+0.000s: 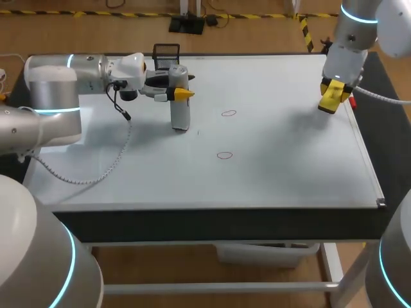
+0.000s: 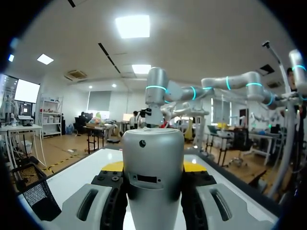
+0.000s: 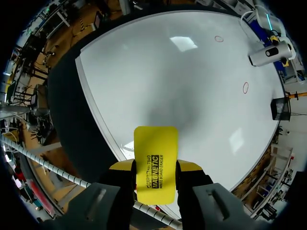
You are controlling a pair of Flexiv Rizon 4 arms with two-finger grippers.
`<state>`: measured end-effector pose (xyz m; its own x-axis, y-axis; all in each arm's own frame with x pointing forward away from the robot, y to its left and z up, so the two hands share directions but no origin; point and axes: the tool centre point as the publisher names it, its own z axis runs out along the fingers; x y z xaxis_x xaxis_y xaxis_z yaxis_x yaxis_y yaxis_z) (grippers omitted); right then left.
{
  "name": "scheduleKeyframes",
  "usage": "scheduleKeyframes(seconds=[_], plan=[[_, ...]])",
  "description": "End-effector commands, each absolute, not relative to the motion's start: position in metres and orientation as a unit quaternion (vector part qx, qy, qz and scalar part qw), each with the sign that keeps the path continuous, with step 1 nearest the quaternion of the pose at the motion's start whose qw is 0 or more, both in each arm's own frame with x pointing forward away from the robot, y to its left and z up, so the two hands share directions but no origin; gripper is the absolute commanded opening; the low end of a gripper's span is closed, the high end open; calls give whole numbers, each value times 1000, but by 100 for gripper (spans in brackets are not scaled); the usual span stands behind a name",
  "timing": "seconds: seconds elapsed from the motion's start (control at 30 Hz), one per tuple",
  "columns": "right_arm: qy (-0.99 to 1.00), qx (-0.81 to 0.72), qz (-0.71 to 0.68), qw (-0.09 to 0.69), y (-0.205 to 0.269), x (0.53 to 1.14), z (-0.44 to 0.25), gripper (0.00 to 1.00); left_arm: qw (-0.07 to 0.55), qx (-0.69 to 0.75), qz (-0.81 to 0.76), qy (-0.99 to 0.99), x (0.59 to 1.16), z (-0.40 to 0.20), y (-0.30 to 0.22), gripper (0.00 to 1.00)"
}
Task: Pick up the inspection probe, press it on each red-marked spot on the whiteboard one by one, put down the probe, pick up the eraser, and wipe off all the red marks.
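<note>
Gripping the inspection probe [image 1: 180,117] from both sides, the left gripper [image 1: 182,94] is holding it upright, its lower end down at the whiteboard [image 1: 276,173]; whether it is touching cannot be told. A black mesh basket [image 1: 166,54] is standing just behind that gripper. One red mark [image 1: 228,113] and a second red mark [image 1: 224,154] are lying between the grippers, nearer the probe yet apart from it. The right gripper [image 1: 333,97] is pinching the yellow eraser [image 3: 156,153] above the board's right edge.
</note>
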<state>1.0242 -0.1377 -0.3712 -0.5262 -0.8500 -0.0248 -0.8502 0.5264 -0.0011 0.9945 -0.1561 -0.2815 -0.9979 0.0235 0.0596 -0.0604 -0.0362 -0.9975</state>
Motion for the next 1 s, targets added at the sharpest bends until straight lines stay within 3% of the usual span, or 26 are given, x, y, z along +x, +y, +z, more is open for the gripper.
scheduleKeyframes(seconds=[0.03, 1.0], plan=[[873, -487, 4, 10, -138, 1024, -370, 0, 29, 11, 720, -693, 996, -283, -156, 0], [873, -487, 4, 10, -138, 1024, -370, 0, 21, 2, 720, -693, 991, -281, -155, 0]])
